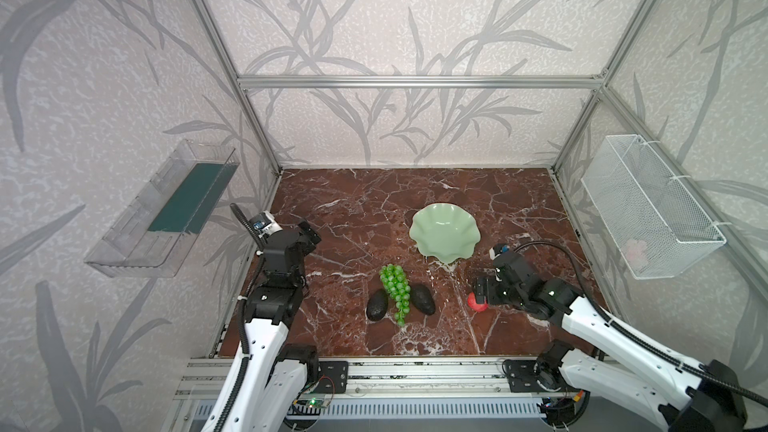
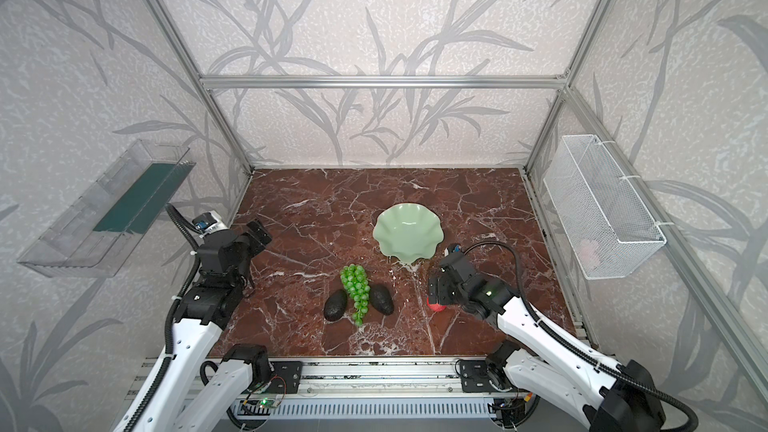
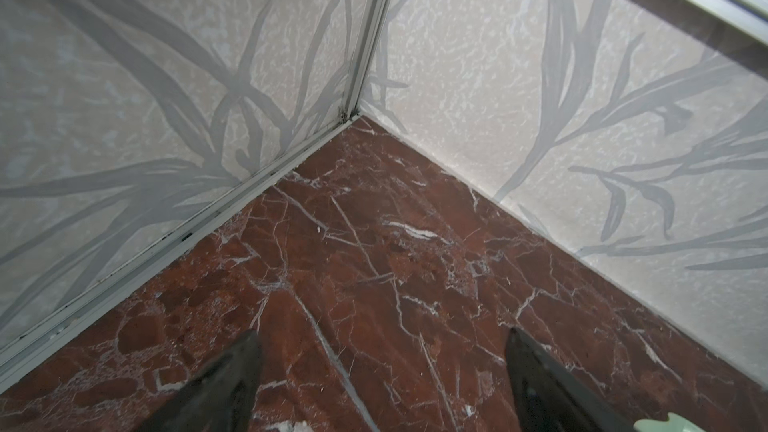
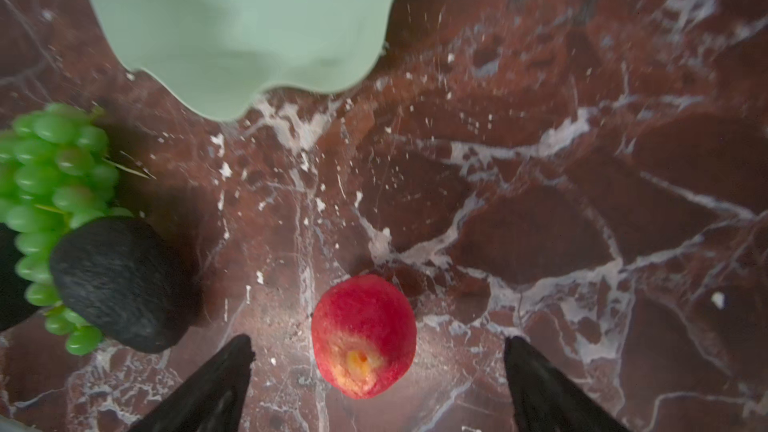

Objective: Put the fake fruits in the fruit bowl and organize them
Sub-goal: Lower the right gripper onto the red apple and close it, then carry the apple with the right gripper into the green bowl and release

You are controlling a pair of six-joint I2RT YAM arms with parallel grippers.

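Note:
The pale green fruit bowl (image 1: 444, 234) (image 2: 407, 234) (image 4: 249, 22) stands empty mid-table. In front of it a bunch of green grapes (image 1: 397, 288) (image 2: 356, 290) (image 4: 45, 176) lies between two dark avocados (image 1: 377, 305) (image 1: 423, 299) (image 4: 120, 284). To their right a small red apple (image 1: 476, 304) (image 2: 436, 306) (image 4: 363, 336) rests on the marble. My right gripper (image 1: 482, 288) (image 4: 378, 342) hovers just over the apple, open, fingers on either side and clear of it. My left gripper (image 1: 309, 234) (image 3: 383, 333) is open and empty above bare marble near the left wall.
A clear plastic tray (image 1: 166, 209) hangs on the left wall and a white wire basket (image 1: 648, 205) on the right wall. Aluminium frame posts and wallpapered panels close in the marble table (image 1: 353, 209) on three sides. A metal rail (image 1: 415, 376) runs along the front.

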